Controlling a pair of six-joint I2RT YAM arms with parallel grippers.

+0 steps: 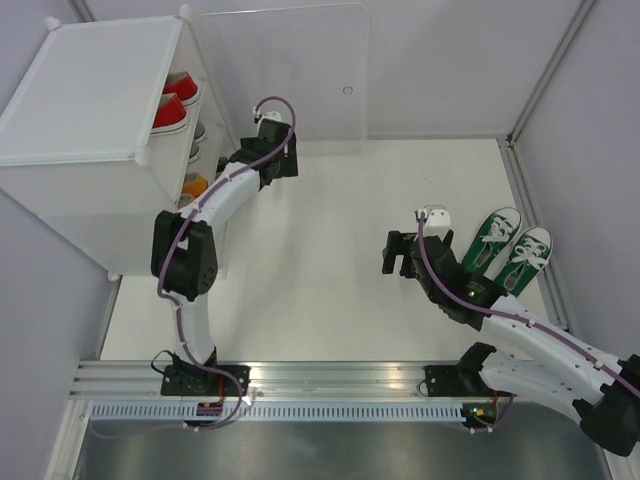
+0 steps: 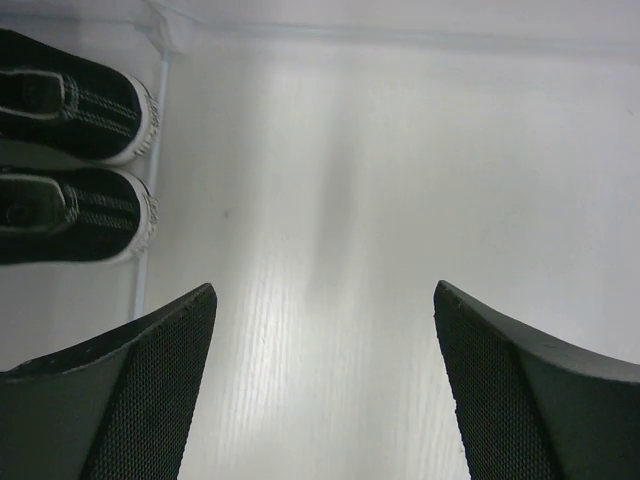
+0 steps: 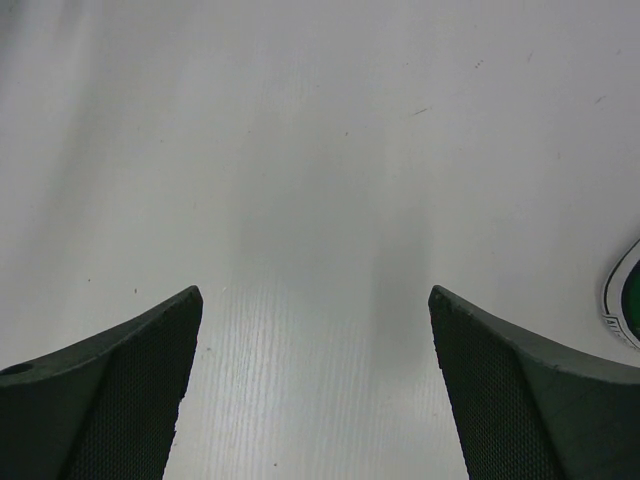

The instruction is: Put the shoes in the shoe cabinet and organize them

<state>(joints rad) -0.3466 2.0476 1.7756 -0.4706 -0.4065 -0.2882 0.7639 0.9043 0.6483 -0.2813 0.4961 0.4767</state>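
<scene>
Our left arm outstretched, left gripper (image 2: 325,295) wide by the translucent white plastic cabinet (image 1: 90,100) at ten o'clock; right gripper (image 3: 315,295) wide too.

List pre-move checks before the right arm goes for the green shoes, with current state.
1. Right jaws open and empty: ok.
2. Left jaws open and empty: ok.
3. Green shoes upright, side by side on the table: ok.
4. Green shoes centred in the right wrist view: not ok, only a sliver shows at the right edge.
5. Shoe cabinet door panel swung open: ok.
6. Free shelf for the pair: cannot tell; the left arm sits in front of the opening.
</scene>
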